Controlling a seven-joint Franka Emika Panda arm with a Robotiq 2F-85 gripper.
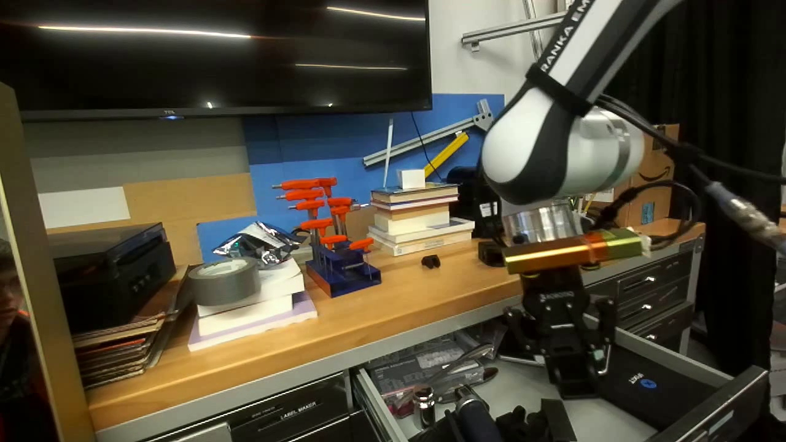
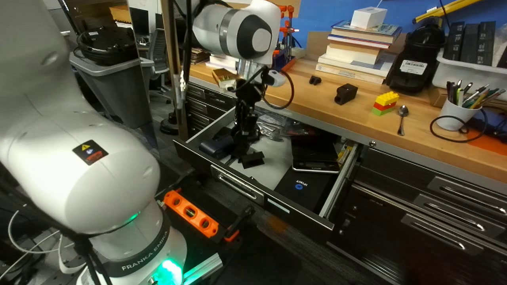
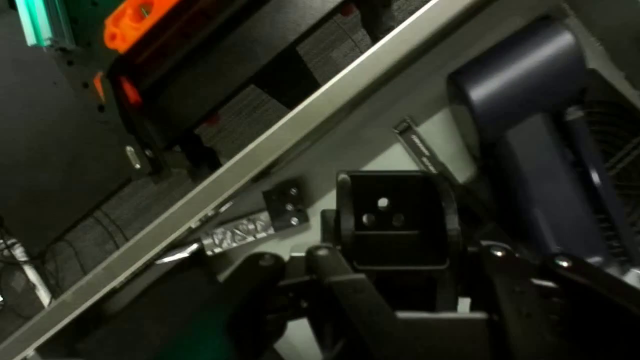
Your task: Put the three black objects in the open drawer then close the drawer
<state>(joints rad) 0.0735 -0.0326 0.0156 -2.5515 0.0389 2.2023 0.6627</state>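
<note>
One black object (image 3: 400,195) is gripped in the hand (image 1: 576,374) above the open drawer (image 2: 273,168), inside its front edge (image 3: 285,137); a black block (image 2: 346,94) and a smaller black piece (image 2: 315,80) stand apart on the counter (image 2: 356,118)

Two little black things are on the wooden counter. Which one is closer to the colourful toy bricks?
The boxy black block; the other, a smaller black piece, lies farther from the toy bricks, by the stacked books.
</note>
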